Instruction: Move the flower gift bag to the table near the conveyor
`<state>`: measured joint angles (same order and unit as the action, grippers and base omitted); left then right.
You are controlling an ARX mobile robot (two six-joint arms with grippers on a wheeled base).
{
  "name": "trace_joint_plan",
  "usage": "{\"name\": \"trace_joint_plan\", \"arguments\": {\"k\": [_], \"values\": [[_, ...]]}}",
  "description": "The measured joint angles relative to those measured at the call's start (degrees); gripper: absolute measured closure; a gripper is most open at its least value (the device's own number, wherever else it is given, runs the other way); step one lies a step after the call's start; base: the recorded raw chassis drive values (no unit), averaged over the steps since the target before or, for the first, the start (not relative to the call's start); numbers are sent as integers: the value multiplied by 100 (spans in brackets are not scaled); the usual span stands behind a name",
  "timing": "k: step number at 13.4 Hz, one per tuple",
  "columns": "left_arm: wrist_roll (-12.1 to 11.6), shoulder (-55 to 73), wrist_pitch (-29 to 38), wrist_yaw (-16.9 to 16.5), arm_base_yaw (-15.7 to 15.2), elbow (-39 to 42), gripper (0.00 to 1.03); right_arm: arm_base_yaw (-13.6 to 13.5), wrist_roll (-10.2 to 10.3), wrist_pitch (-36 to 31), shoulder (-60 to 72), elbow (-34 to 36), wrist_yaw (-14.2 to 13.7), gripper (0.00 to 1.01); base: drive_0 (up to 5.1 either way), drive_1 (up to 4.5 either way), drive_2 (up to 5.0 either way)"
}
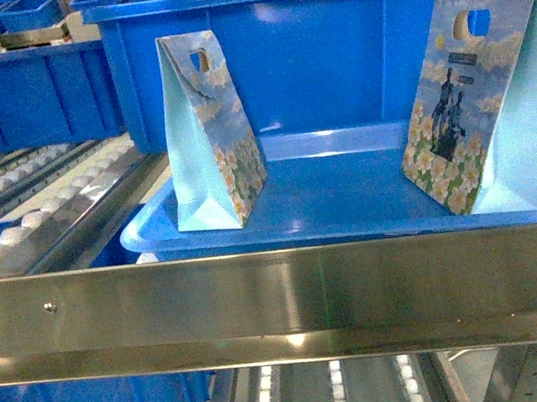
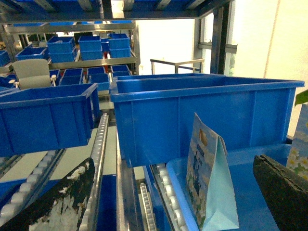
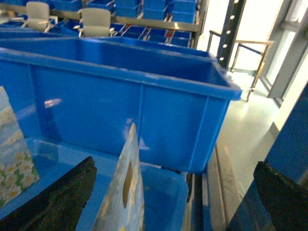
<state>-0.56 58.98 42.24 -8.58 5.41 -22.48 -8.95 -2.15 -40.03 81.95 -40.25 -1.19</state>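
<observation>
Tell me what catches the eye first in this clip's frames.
Two flower gift bags stand upright in a shallow blue tray: the left bag and the right bag, both with cut-out handles. A large blue bin sits behind them, and a shiny steel rail crosses the foreground.

Bright, blown-out window glare upper right in both wrist views; soft focus, blurry near end effector fingers.
</observation>
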Motion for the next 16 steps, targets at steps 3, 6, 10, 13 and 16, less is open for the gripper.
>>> {"name": "trace_joint_plan", "arguments": {"k": [3, 6, 10, 13, 16], "values": [[0, 0, 2, 0, 0, 0, 5, -11, 26, 407, 289, -339, 400, 3, 0, 0, 0], [-2, 0, 2, 0, 0, 0, 5, -52, 87, 868, 802, -817, 601, 3, 0, 0, 0], [-4, 0, 2, 0, 0, 0, 5, -61, 234, 1473, 1287, -1193, 1016, 3, 0, 0, 0], [-15, 0, 0, 0, 0, 0, 5, -4, 474, 1370, 1285, -1231, 1005, 54, 0, 0, 0], [-15, 0, 2, 0, 0, 0, 5, -94, 625, 1292, 1237, -1086, 1005, 88, 0, 0, 0]]}}
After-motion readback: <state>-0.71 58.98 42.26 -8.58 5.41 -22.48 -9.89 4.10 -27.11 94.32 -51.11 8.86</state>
